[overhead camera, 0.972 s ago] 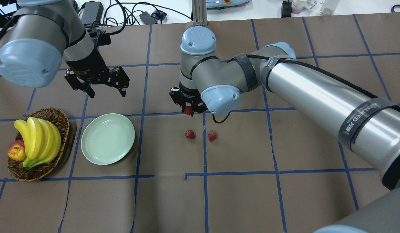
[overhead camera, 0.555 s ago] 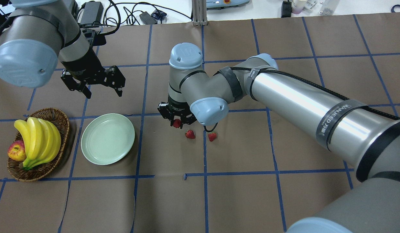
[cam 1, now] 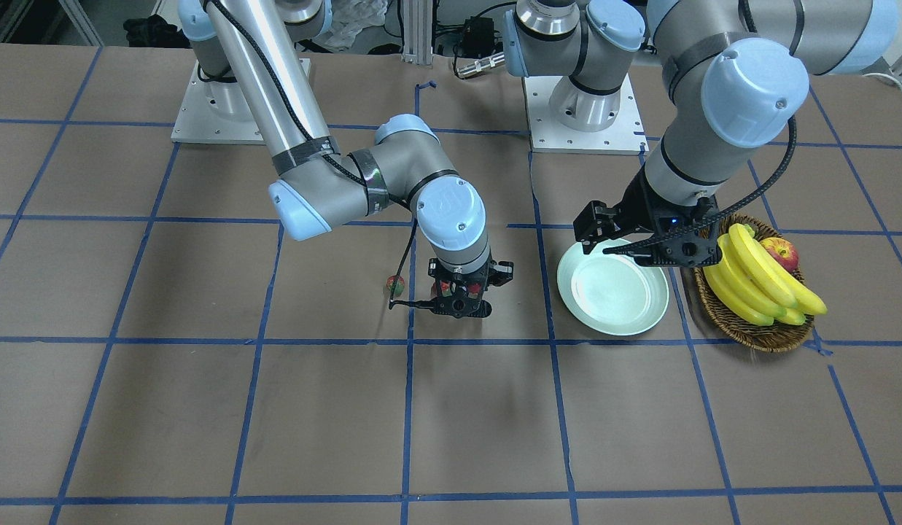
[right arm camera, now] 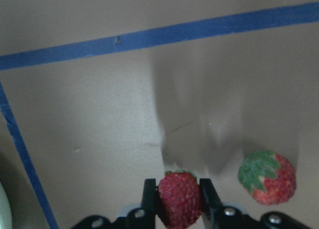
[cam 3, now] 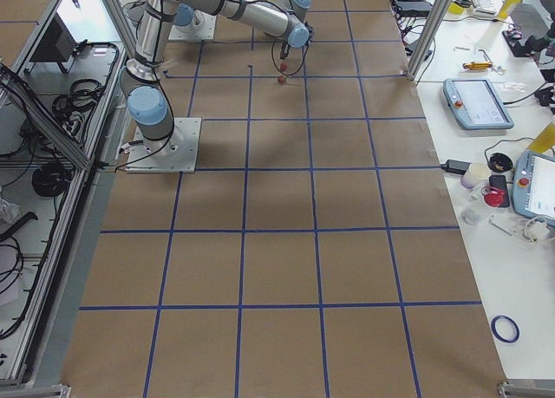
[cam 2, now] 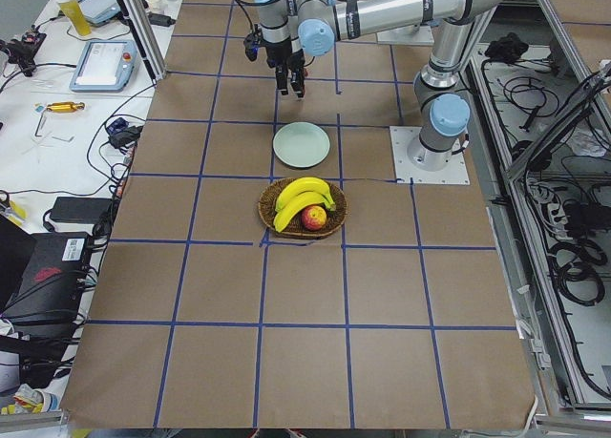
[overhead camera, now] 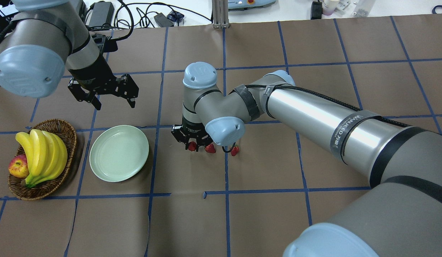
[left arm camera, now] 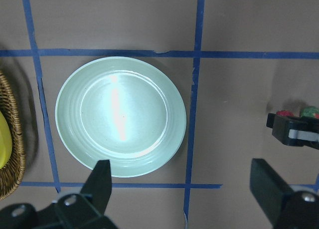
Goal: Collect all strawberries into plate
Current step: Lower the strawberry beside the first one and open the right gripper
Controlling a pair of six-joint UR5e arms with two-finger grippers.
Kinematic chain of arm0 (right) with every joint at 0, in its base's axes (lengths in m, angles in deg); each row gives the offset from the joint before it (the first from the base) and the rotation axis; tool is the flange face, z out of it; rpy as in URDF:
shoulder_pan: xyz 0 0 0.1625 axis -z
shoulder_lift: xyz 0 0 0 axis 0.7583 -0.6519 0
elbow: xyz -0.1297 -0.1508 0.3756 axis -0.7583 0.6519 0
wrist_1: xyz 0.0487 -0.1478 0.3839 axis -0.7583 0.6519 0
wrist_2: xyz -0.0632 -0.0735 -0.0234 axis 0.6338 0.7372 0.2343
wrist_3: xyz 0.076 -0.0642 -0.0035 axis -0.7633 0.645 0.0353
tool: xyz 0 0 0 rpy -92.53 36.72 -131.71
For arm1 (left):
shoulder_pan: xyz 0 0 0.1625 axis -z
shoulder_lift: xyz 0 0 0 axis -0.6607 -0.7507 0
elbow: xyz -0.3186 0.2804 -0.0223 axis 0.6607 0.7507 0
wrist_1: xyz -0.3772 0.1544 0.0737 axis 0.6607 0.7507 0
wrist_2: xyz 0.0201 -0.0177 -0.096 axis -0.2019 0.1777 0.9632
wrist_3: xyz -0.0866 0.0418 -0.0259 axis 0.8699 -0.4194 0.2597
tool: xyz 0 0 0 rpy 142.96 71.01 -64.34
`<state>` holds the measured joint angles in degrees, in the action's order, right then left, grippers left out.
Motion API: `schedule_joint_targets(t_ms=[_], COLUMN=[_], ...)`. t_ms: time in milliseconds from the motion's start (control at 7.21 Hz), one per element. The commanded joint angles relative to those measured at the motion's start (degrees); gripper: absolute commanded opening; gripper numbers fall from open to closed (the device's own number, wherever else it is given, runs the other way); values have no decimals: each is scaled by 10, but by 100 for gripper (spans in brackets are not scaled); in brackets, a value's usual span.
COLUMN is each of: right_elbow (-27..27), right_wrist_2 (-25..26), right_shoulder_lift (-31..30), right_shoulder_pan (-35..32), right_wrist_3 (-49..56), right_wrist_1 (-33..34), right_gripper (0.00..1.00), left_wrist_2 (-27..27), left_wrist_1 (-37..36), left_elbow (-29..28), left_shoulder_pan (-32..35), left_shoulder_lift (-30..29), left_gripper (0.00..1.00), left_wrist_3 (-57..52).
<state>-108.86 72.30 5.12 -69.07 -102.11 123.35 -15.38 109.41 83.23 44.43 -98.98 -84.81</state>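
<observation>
Brown-paper table (overhead camera: pixel 263 214), blue tape grid. Right gripper (overhead camera: pixel 193 144) is clamped on held berry (right arm camera: pixel 179 199). Since a second ago it has slid from 12 o'clock of loose berry (overhead camera: pixel 210 148) to just beside it at 9 o'clock. Outer berry (overhead camera: pixel 234 151) is untouched on the paper. Plate (overhead camera: pixel 119 152) is bare, at 9 o'clock of the held berry and well apart. Left gripper (overhead camera: pixel 114 104), jaws spread and empty, has barely moved, at the plate's 12 o'clock. Judgement: held berry is being set down in line with the other two.
</observation>
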Motion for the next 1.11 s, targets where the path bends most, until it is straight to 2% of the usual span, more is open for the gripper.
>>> schedule_joint_targets(t_ms=[0,139,278,694,833,972], right_elbow=[0,0,1,8,2,-1], right_wrist_2=[0,0,1,27,80,108], right_shoulder_lift=[-2,-4,-10,-84,-89,-89], right_shoulder_pan=[-1,-4,-9,-5,0,10], right_wrist_3=[0,-2,-5,-1,30,130], right_wrist_1=[0,-1,-1,-9,-10,-15], right_gripper=[80,97,100,100,100,100], left_wrist_2=[0,0,0,0,0,0], left_wrist_1=[0,0,0,0,0,0], left_elbow=[0,0,0,-1,-2,-3], left_shoulder_pan=[0,0,0,1,1,2], left_shoulder_lift=[-1,-1,-1,-1,-1,0], left_gripper=[100,100,100,100,100,100], left_wrist_3=[0,1,2,4,4,3])
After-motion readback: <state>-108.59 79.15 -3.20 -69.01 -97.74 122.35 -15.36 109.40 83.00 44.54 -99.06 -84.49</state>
